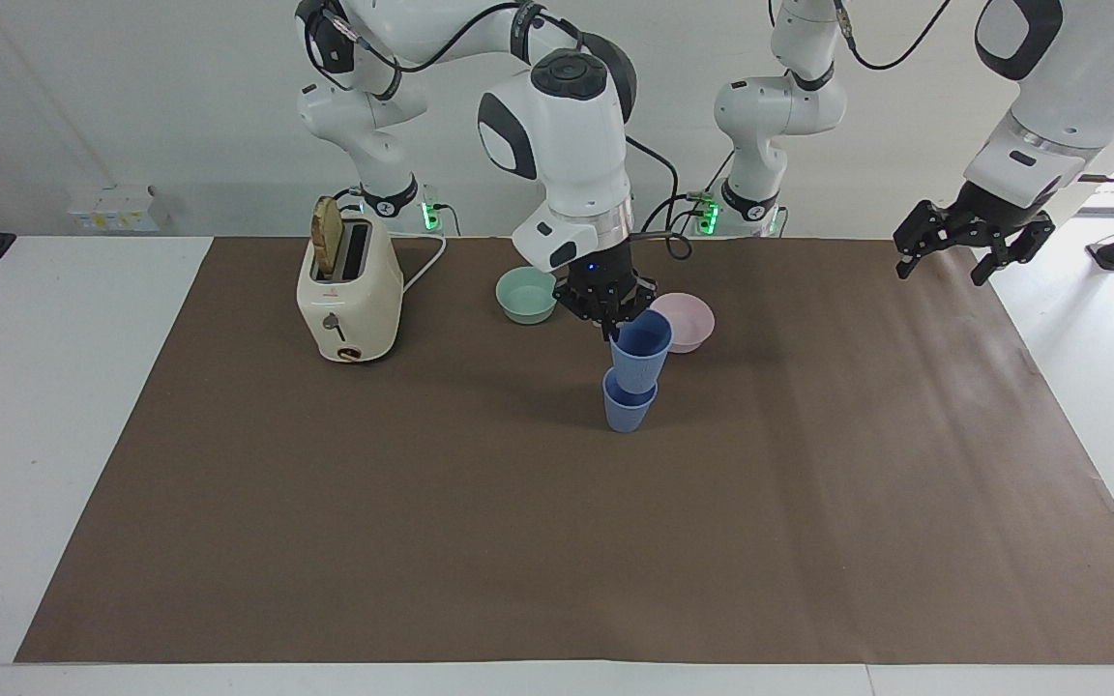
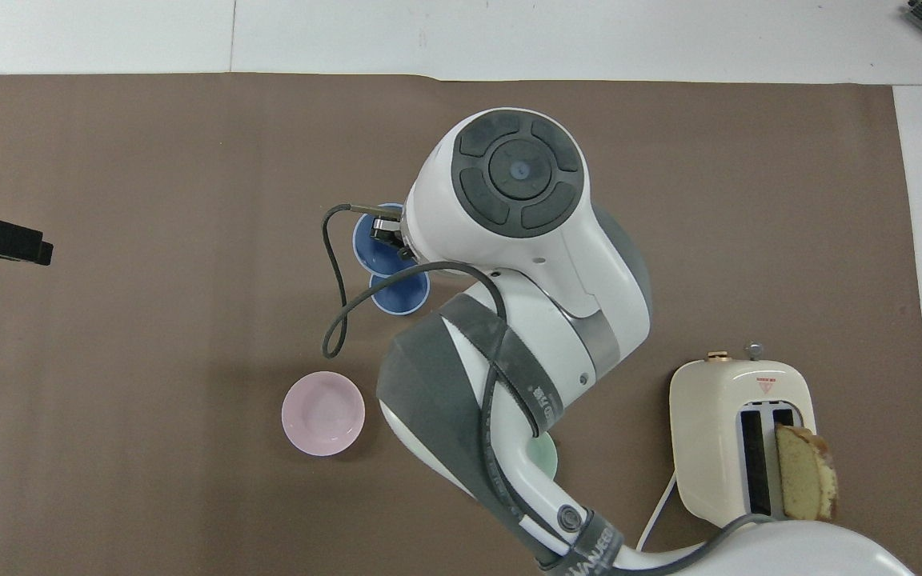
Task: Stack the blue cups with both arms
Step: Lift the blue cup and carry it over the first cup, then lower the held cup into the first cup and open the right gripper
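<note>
Brown paper covers my white worktop (image 1: 54,406) before a pale wall. Two matte blue tapered plastic cups: my right pincer (image 1: 609,319) grips one (image 1: 640,350) by its rim, over the other (image 1: 629,406) standing mid-worktop. Two smooth round bowls, pink (image 1: 688,321) and green (image 1: 526,294); one cream toaster (image 1: 348,290). My left pincer (image 1: 969,243) waits, fingers apart.

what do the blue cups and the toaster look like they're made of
Held blue cup in the right claw and standing blue cup: likely matte plastic, with even colour and no glare. Toaster: glossy cream shell, plastic or enamelled metal, unclear which.
</note>
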### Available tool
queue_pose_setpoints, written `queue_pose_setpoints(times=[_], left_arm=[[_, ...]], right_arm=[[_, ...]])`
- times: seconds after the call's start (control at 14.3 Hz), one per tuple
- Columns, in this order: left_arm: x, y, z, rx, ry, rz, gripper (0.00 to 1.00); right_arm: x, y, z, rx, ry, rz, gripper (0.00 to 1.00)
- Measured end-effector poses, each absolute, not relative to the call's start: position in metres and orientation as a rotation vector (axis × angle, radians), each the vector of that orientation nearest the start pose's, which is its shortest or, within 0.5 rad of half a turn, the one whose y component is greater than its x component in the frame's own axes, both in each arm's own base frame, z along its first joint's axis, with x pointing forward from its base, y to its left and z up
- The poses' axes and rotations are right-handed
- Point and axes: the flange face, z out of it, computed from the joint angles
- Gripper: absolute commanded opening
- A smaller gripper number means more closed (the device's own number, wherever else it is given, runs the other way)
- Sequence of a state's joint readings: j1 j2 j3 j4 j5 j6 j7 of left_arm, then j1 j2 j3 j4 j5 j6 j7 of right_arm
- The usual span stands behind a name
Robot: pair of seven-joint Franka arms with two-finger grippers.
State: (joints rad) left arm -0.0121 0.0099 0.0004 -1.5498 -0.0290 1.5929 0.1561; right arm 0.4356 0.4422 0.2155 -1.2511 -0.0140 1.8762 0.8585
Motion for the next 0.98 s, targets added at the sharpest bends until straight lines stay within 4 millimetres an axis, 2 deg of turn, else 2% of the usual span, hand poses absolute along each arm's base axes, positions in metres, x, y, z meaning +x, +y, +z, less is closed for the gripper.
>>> queue_pose_setpoints(times=[0.49, 0.98], left_arm=[[0.56, -0.01, 0.631, -3.156, 0.265, -0.056, 1.0], [0.56, -0.01, 0.631, -3.156, 0.265, -0.056, 1.0]], right_arm=[[0.578, 0.41, 0.478, -2.963, 0.331, -0.073, 0.0], [0.573, 0.413, 0.446, -2.984, 0.326, -0.039, 0.0]])
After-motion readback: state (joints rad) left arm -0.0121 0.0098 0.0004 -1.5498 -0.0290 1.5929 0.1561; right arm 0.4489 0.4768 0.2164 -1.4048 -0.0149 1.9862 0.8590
